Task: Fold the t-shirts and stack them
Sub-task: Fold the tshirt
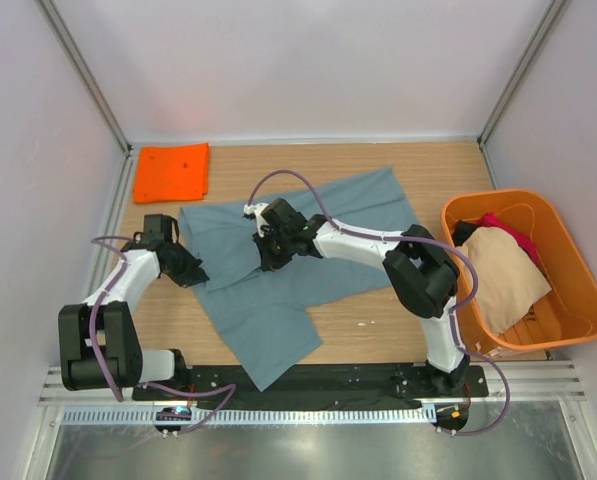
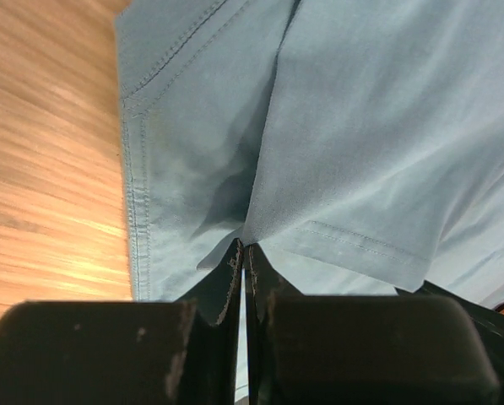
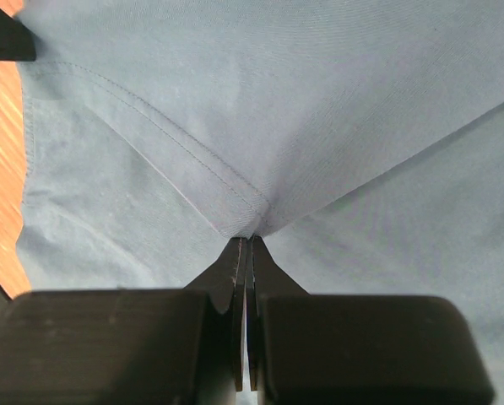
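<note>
Plain dusty grey-blue t-shirt (image 1: 308,260) in the middle, no print, stitching in the same tone. Beneath it, the table (image 1: 378,325) shows warm light-brown wood grain. Far left, a solid bright orange t-shirt (image 1: 173,172). On the right, an orange tub (image 1: 558,330) with a beige shirt (image 1: 503,270) and a red shirt (image 1: 510,233) inside. Arms (image 1: 353,240) white with black joints, cables (image 1: 288,175) purple. Left gripper (image 2: 244,253) and right gripper (image 3: 246,246) are both black. Walls (image 1: 298,70) pale grey-lilac.
</note>
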`<act>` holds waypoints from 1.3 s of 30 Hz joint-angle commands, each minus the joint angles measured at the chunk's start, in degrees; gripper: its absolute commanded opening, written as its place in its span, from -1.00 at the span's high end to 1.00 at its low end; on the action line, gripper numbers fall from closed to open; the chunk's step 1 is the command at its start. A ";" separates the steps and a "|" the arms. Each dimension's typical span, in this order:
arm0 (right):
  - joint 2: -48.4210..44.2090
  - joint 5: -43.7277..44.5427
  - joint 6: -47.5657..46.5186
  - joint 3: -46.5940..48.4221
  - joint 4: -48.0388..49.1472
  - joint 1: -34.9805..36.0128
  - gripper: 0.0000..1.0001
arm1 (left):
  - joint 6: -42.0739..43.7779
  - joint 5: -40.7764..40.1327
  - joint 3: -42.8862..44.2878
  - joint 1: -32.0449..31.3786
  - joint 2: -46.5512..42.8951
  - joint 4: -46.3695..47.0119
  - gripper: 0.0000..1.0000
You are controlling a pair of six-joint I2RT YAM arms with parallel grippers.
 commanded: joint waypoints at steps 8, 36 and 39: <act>-1.39 -3.26 0.24 1.14 -3.84 -2.18 0.64 | 1.09 -4.52 1.81 0.43 -2.91 -4.53 0.52; 16.53 22.67 6.75 30.85 -6.32 -37.86 0.37 | 2.42 -2.35 33.73 0.43 33.01 15.14 0.23; 17.67 22.14 5.96 30.41 -3.85 -39.53 0.37 | 1.37 -3.84 33.46 0.51 35.30 15.76 0.22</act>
